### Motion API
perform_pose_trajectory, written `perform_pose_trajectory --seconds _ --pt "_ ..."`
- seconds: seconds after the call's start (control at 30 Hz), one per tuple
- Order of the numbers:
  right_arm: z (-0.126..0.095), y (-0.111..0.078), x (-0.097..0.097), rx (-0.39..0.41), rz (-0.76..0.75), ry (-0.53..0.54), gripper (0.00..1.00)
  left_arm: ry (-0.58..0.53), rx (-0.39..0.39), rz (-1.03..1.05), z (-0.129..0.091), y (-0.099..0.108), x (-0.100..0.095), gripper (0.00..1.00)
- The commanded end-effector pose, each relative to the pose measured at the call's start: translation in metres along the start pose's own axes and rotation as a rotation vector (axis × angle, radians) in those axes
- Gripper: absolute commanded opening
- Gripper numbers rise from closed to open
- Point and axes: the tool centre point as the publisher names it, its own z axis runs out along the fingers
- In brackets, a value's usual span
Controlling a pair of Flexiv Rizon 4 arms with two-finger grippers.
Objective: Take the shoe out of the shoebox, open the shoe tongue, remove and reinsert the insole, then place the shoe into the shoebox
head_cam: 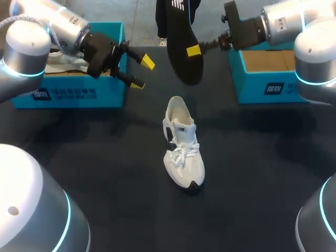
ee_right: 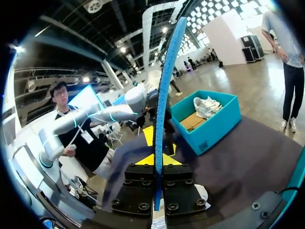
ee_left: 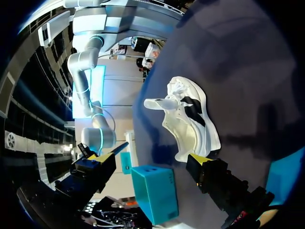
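Note:
A white shoe (head_cam: 181, 143) stands upright on the black table, toe toward the front edge, laces tied. My right gripper (head_cam: 195, 50) hangs above the table behind it, shut on a black insole (head_cam: 182, 37) that hangs toe down. In the right wrist view the insole (ee_right: 164, 90) shows edge-on, blue, clamped between the fingers of the right gripper (ee_right: 157, 152). My left gripper (head_cam: 142, 73) is open and empty, left of the insole and just right of the left shoebox (head_cam: 68, 94). From the left wrist the shoe (ee_left: 190, 119) lies ahead of the open left gripper (ee_left: 150, 160).
The left teal shoebox holds a second white shoe (head_cam: 65, 64), also visible as a white shoe (ee_right: 207, 106) in the right wrist view. A second teal shoebox (head_cam: 265, 86) at the back right shows a bare cardboard floor. Black tabletop (head_cam: 105, 157) surrounds the shoe.

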Motion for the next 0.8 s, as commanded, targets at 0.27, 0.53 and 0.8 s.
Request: perform_pose_trajectory --seconds 0.27,0.53,0.8 --pt "0.021 -0.022 -0.02 -0.009 -0.012 0.008 0.0 0.028 0.001 -0.033 0.005 -0.005 0.015 1.0" --pt "0.034 -0.043 -0.034 -0.011 0.0 0.026 0.0 0.033 -0.002 -0.067 0.009 -0.013 0.024 1.0" --pt "0.041 -0.061 -0.045 -0.024 0.02 0.044 0.0 0.049 -0.015 -0.092 0.014 -0.019 0.027 1.0"
